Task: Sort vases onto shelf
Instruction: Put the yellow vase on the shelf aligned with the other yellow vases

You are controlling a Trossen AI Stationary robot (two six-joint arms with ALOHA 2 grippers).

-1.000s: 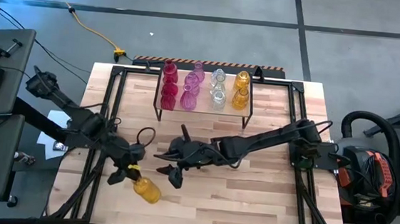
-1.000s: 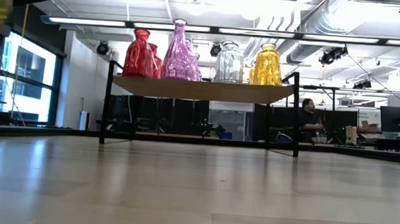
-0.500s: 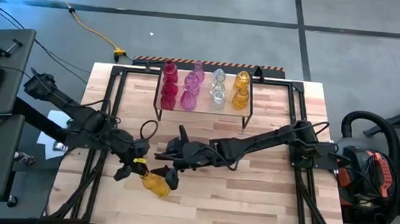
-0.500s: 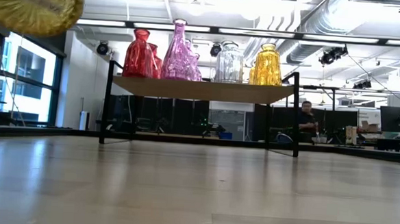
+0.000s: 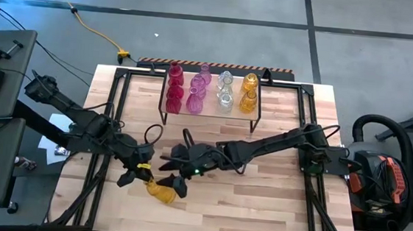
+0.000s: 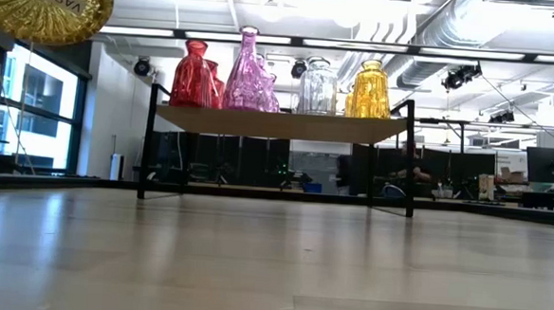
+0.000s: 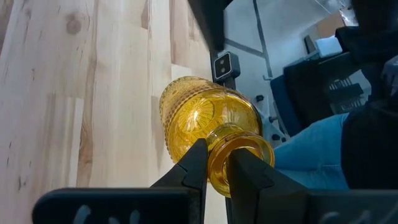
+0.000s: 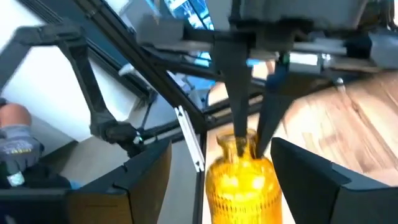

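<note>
While my left jaws are pinched nearly shut on the narrow neck of the yellow vase, holding it tipped over and clear of the tabletop near the front-left, the whole weight of the glass hangs from that one small grip, and that is where I judge the trouble could start. My right jaws stand wide, one finger on either side of the vase's round body, holding nothing yet; it looks like a hand-over between my two arms. If my left lets go before my right has closed firmly, the vase would drop and could crack or roll off the front edge. If my right closes off-centre on the curved, ribbed glass, it could squirt out sideways or twist in my left's grip. Squeezing too hard on the thin neck is a risk as well. With both arms crowded so close, my fingers could also knock one another. The shelf stands at the far middle of the tabletop, well apart from the held vase, and carries ten vases in colour columns: three red vases, three pink vases, two clear vases and two yellow shelf vases. The shelf is crowded, so setting another down by the yellow pair could nudge a neighbour over. Every vase I can see into looks empty, the held one included.
</note>
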